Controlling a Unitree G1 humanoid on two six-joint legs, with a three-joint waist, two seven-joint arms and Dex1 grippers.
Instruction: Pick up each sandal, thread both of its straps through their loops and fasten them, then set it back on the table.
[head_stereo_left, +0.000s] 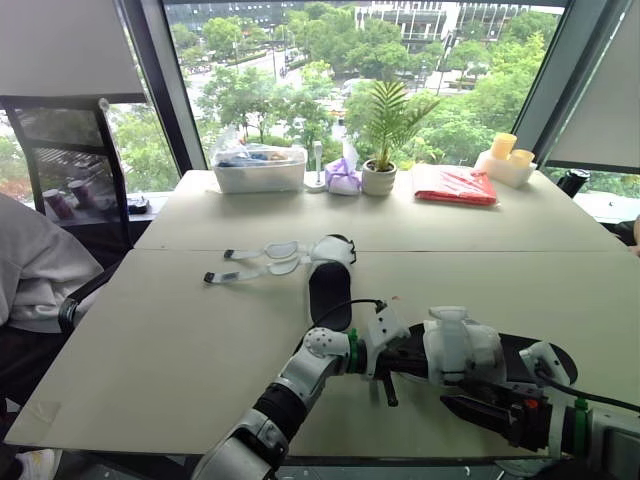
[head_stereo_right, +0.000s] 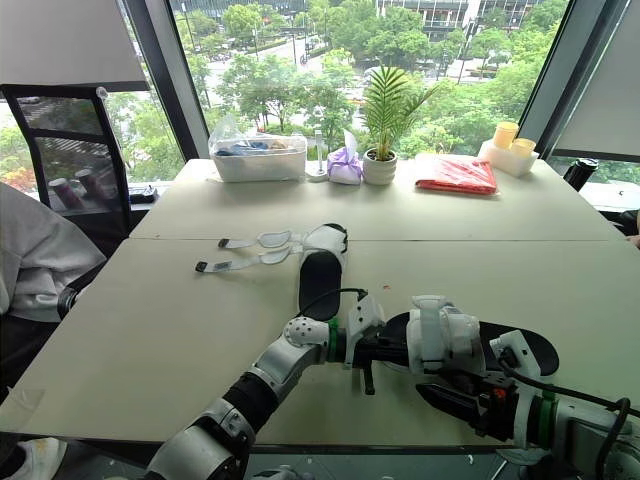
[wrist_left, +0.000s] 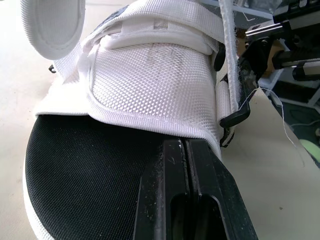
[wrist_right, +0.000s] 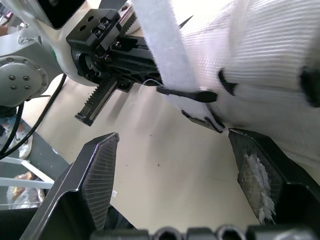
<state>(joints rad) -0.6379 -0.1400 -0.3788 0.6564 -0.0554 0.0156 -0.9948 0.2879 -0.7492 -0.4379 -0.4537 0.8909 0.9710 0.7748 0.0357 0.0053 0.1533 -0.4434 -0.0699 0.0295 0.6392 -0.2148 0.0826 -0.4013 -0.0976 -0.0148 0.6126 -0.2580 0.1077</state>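
White mesh formed the upper of the near sandal (head_stereo_left: 460, 345), which sat on its black sole at the near edge of the counter (head_stereo_left: 180, 340), between the two arms. One white strap (wrist_right: 165, 45) stood loose across the upper, just beside a black loop (wrist_right: 187, 93) at the sandal's side.

The left gripper (wrist_left: 183, 150) lay over the black footbed with its two fingers pressed flat together. I saw nothing clamped between them. The tips met the hem of the mesh upper.

The right gripper (wrist_right: 175, 135) was spread wide at the sandal's side. One finger (wrist_right: 250, 170) sat close to the mesh, the other well apart from it, with bare counter between them. It held nothing.

The second sandal (head_stereo_left: 330, 285) lay farther out, near the middle of the counter, sole down. Both of its straps (head_stereo_left: 250, 262) were undone and stretched flat toward the left.

Along the far edge, by the window, I noted a clear plastic container (head_stereo_left: 260, 170), a small purple bag (head_stereo_left: 343, 178), a potted plant (head_stereo_left: 380, 175), a red packet (head_stereo_left: 455, 185) and yellow cups (head_stereo_left: 505, 150). A black chair (head_stereo_left: 70, 150) stood at the far left, and a person's grey sleeve (head_stereo_left: 30, 260) showed beside the counter's left side.
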